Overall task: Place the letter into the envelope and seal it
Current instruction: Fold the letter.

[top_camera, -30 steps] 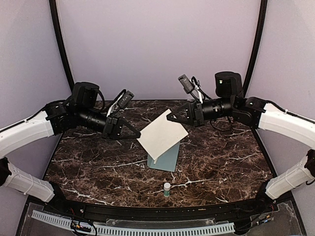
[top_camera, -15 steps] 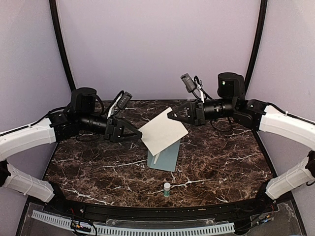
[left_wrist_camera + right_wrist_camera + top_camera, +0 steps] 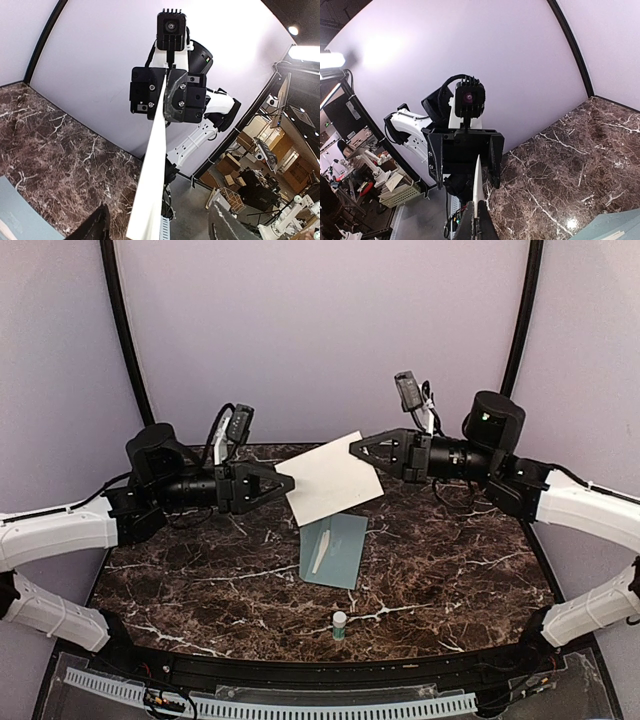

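The letter (image 3: 333,478), a white sheet, hangs in the air above the table, with my right gripper (image 3: 356,450) shut on its right corner. In the right wrist view both fingers pinch the sheet's edge (image 3: 478,187). My left gripper (image 3: 290,482) stands open at the sheet's left edge. The left wrist view shows the sheet (image 3: 152,165) edge-on between the spread fingers (image 3: 97,226), touching neither. The pale teal envelope (image 3: 335,550) lies flat on the marble below the sheet, and its corner shows in the right wrist view (image 3: 615,227).
A small white glue stick (image 3: 340,625) stands upright near the table's front edge, in front of the envelope. The dark marble tabletop (image 3: 180,580) is ringed by purple walls and two black poles at the back.
My left gripper has opened and let go of the letter. Both arms rose, and the sheet now hangs higher and flatter, held by the right gripper alone.
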Motion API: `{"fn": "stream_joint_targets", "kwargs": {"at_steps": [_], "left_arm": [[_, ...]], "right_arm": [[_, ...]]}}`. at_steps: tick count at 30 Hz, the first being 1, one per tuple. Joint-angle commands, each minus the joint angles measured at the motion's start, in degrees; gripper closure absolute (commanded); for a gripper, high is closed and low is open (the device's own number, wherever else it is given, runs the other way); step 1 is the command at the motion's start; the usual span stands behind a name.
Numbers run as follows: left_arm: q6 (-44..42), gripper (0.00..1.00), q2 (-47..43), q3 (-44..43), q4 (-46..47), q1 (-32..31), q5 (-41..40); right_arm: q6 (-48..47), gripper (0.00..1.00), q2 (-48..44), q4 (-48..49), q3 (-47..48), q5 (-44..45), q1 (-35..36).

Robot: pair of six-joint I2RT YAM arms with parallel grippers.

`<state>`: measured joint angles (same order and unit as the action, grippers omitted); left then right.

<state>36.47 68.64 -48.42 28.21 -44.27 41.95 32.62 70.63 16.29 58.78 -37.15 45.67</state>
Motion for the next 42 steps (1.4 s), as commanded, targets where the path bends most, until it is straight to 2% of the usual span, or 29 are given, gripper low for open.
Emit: {"fn": "stream_joint_targets", "kwargs": {"at_steps": [1,3,5,6,8,10,14,16,18,22,25,28,31,32,34,36,42], "left_arm": [[4.54,0.36,2.01,1.48,13.32,-1.50,-3.09],[5.74,0.39,3.20,1.50,15.44,-2.20,-3.13],[6.37,0.47,4.34,1.26,16.88,-3.01,-2.75],[6.62,0.57,5.06,1.08,17.58,-3.52,-2.38],[7.16,0.69,5.90,0.76,18.12,-4.10,-2.03],[7.45,0.75,6.31,0.74,18.30,-4.48,-2.04],[7.41,0.96,5.44,1.89,18.65,-4.67,-3.73],[6.36,1.00,4.31,2.25,17.02,-4.62,-4.76],[4.47,1.00,3.01,1.98,13.05,-4.68,-5.48],[-2.98,1.00,0.29,-0.53,-0.32,-4.54,-5.69],[-8.40,1.00,-0.76,-3.35,-15.17,-4.48,-4.78],[-14.62,1.00,-0.07,-7.65,-26.87,-4.32,-2.90],[-18.74,1.00,1.74,-10.93,-38.17,-4.30,0.28],[-20.83,1.00,2.23,-12.67,-42.10,-4.30,0.70],[-23.70,1.00,3.92,-15.43,-48.05,-4.35,2.18],[-26.15,1.00,5.61,-17.97,-52.84,-4.38,3.06],[-28.40,1.00,7.40,-21.20,-57.00,-4.45,5.04]], "right_arm": [[3.05,1.00,-2.01,7.08,-1.37,4.17,-0.40],[3.58,1.00,-2.70,8.27,-2.02,5.06,-0.41],[3.65,1.00,-3.12,8.56,-2.38,5.91,-0.41],[3.66,1.00,-3.27,8.62,-2.61,6.36,-0.41],[3.92,1.00,-3.55,8.98,-3.21,7.23,-0.41],[4.34,1.00,-4.16,9.80,-3.97,8.12,-0.49],[4.83,1.00,-4.80,9.64,-4.64,9.03,-0.63],[4.71,1.00,-4.75,8.21,-4.43,9.02,-0.78],[3.63,0.85,-4.98,5.44,-3.73,9.21,-1.08],[-0.66,0.44,-6.77,-3.00,-1.90,10.26,-2.28],[-7.12,0.27,-6.30,-14.88,2.84,8.34,-3.12],[-13.35,0.20,-3.26,-27.99,9.42,4.71,-3.34],[-17.71,0.22,0.34,-37.19,13.71,0.75,-3.18],[-18.84,0.25,1.53,-39.46,14.88,-0.79,-3.10],[-21.48,0.39,3.75,-43.59,16.56,-4.67,-2.19],[-22.42,0.43,5.54,-44.51,17.19,-8.52,-0.91],[-24.17,0.45,9.88,-46.40,18.77,-11.01,2.68]]}}
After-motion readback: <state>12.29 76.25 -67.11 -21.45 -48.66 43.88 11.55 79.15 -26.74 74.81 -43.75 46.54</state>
